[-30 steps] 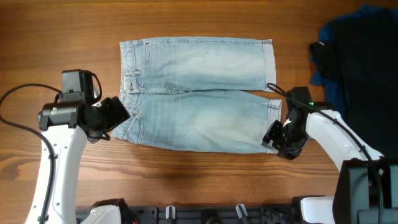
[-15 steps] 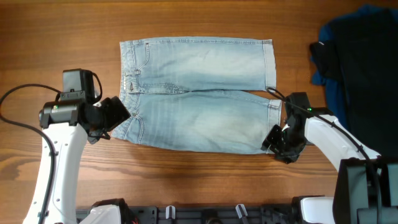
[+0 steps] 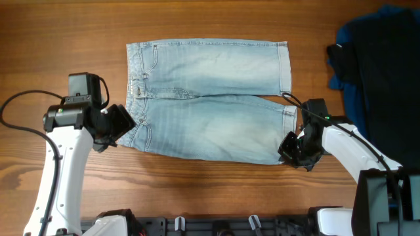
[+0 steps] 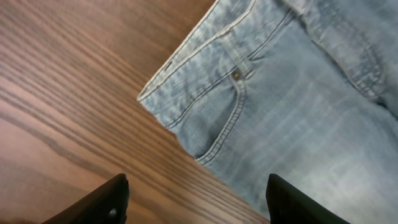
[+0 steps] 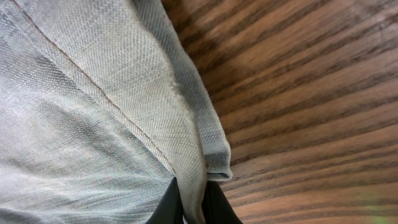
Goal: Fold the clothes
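- The light blue denim shorts [image 3: 210, 98] lie flat and spread out in the middle of the wooden desk [image 3: 65, 33]. The waistband faces the left edge and the two hemmed leg ends face the right edge.
- One leg lies toward the far edge and the other toward the near edge. A seam line runs between them from left to right.
- The left claw [image 3: 121, 123] is at the near-left corner of the shorts, by the waistband and front pocket.
- In the left wrist view, this claw [image 4: 198, 190] is wide open, with one dark finger at each side of the picture's bottom and nothing between them. The waistband corner, a rivet and the curved pocket seam of the shorts [image 4: 298, 118] lie ahead of it, beside bare wood.
- The right claw [image 3: 291, 147] is at the near-right corner of the shorts, on the hem of the near leg.
- In the right wrist view, this claw [image 5: 193, 208] is nearly closed, with the hem corner of the shorts [image 5: 93, 112] pinched between its two dark fingers. The folded hem edge runs up from the grip, with wood to its right.
- A dark blue garment [image 3: 387, 19] and a black garment [image 3: 380, 85] are heaped by the far-right corner of the desk, well apart from the shorts.
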